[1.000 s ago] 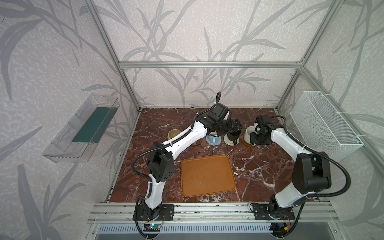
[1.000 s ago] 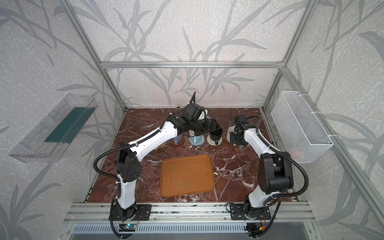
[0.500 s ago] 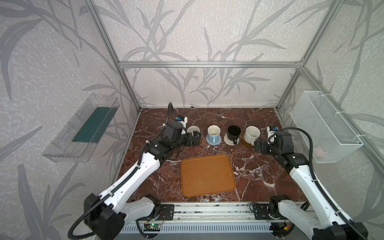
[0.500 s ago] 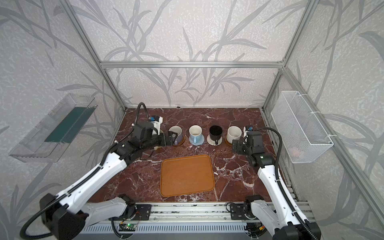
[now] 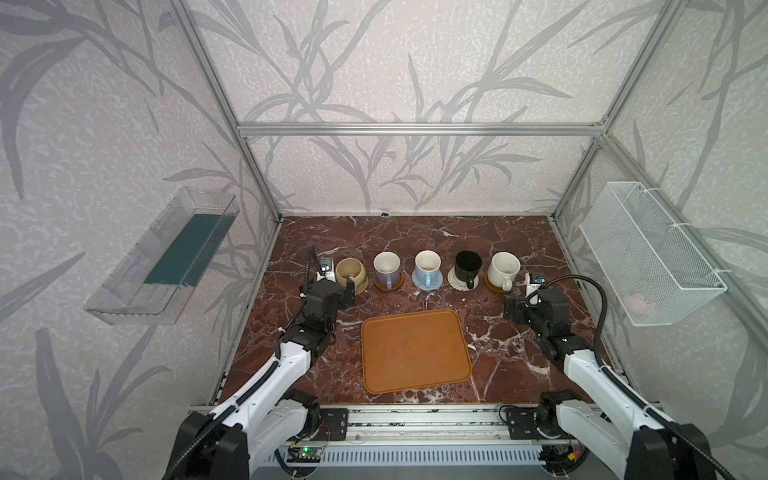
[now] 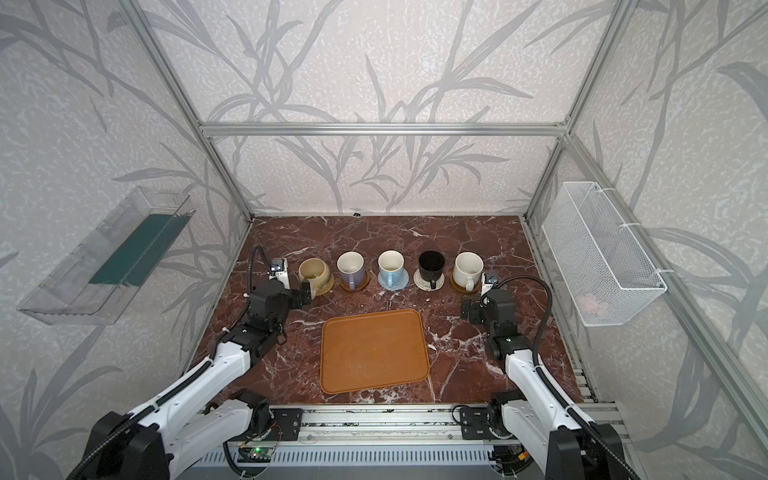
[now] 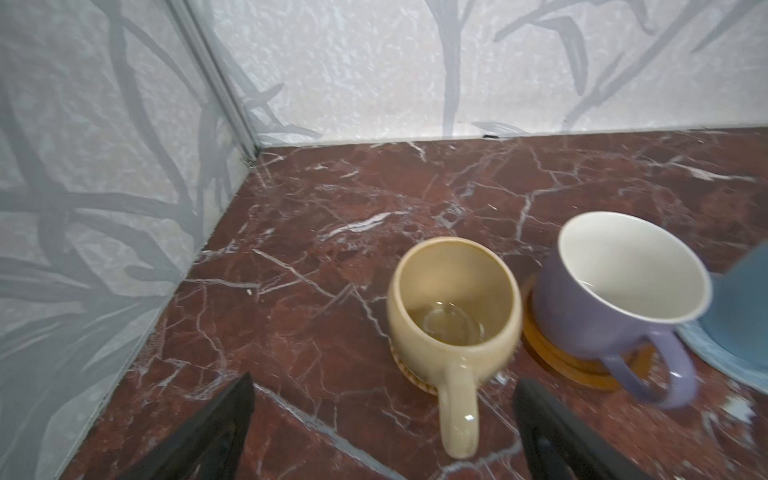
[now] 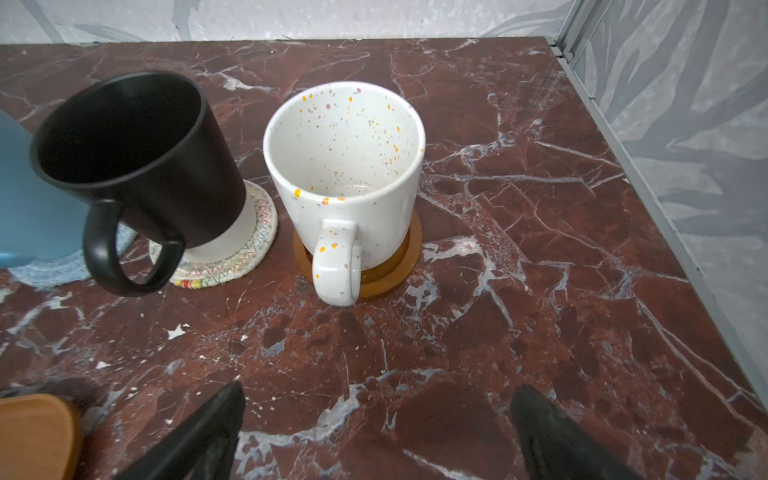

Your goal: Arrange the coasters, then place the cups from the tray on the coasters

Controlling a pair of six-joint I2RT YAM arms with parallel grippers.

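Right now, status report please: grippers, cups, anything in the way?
Left gripper open, empty, facing beige handled mug. Right gripper open, empty, facing white speckled mug. All five mugs on coasters, orange-brown rectangular tray bare. Nothing blocking.

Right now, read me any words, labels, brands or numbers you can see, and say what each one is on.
No text can be read in any view.
white mug: coloured speckles only, no lettering.
cream coaster: coloured zigzag stitching, not letters.
beige mug, lavender mug, blue mug, black mug, tray: plain.
circuit board by the front rail: any print is too small to read.
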